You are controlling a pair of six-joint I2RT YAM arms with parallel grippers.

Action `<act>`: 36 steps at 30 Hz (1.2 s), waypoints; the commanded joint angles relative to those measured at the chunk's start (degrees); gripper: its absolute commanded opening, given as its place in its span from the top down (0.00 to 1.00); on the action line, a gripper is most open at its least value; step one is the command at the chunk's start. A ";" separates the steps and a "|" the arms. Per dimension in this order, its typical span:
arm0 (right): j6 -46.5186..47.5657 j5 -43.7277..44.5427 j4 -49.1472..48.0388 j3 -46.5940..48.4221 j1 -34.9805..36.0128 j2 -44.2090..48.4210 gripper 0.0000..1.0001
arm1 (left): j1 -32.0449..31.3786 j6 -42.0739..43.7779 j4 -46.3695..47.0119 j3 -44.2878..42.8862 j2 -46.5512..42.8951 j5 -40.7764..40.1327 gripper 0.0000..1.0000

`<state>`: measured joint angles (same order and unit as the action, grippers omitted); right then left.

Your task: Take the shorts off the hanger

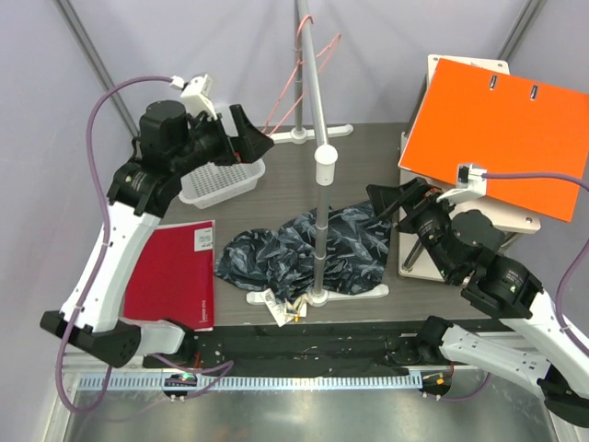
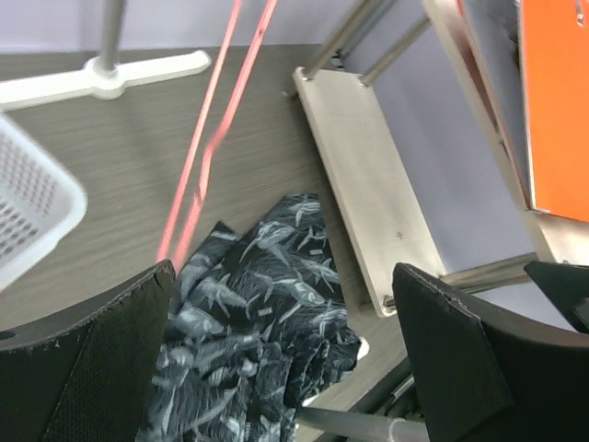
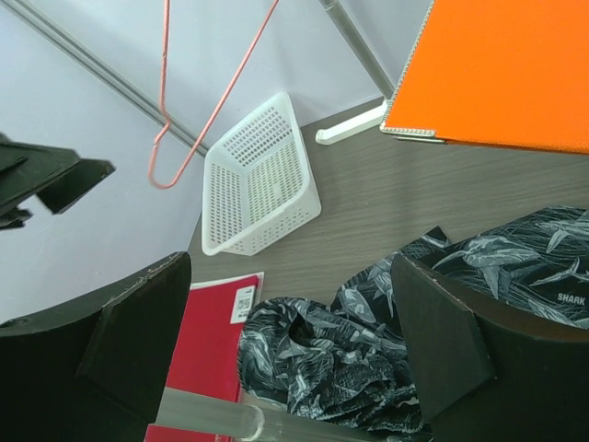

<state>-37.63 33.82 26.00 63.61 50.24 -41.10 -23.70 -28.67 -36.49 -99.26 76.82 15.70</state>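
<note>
On the table (image 1: 368,157) lie shorts (image 1: 304,244), basket (image 1: 221,180) and red notebook (image 1: 170,276).

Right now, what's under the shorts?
The shorts lie heaped on the dark table, their near edge at the rail stand's white foot, paper tags sticking out. Anything else beneath the cloth is covered.

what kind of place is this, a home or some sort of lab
Likely a robotics test bench, not a home: two arms bolted at the table edge, a plain backdrop, and staged props: clothes rail, white basket, orange binder.
</note>
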 commanded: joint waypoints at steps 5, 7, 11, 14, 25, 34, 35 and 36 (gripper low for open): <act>0.54 1.60 -1.74 -0.95 0.12 -0.56 0.05 | 0.50 -6.13 -3.41 15.57 -20.98 -26.93 0.00; 0.54 1.60 -2.00 -1.30 0.12 -0.38 0.05 | 0.50 -9.91 -5.24 19.88 -27.14 -31.85 0.00; 0.45 1.60 -2.79 -2.26 0.12 -0.21 0.05 | 0.59 -15.97 -10.43 28.75 -32.08 -32.15 0.00; 0.10 1.25 -3.41 -2.97 0.12 -0.29 0.05 | 0.50 -20.72 -15.95 30.88 -30.33 -27.24 0.00; -1.31 0.28 -3.06 -4.11 0.12 0.32 0.05 | -0.02 -32.84 -2.99 50.98 -23.99 -0.15 0.00; -1.84 0.72 -3.59 -5.78 0.12 1.11 0.05 | -9.15 -43.13 5.72 60.67 -30.06 -5.58 0.00; -1.84 0.54 -3.76 -5.87 0.04 1.11 0.05 | -11.69 -43.75 6.77 61.64 -29.71 -6.21 0.00; -1.84 0.45 -3.85 -5.87 0.12 1.02 0.05 | -13.02 -44.45 7.91 61.99 -29.18 -6.73 0.00</act>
<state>-38.30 33.71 25.12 57.95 50.24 -40.36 -31.90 -68.03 -35.88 -39.11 46.65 10.33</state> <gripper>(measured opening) 0.949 0.996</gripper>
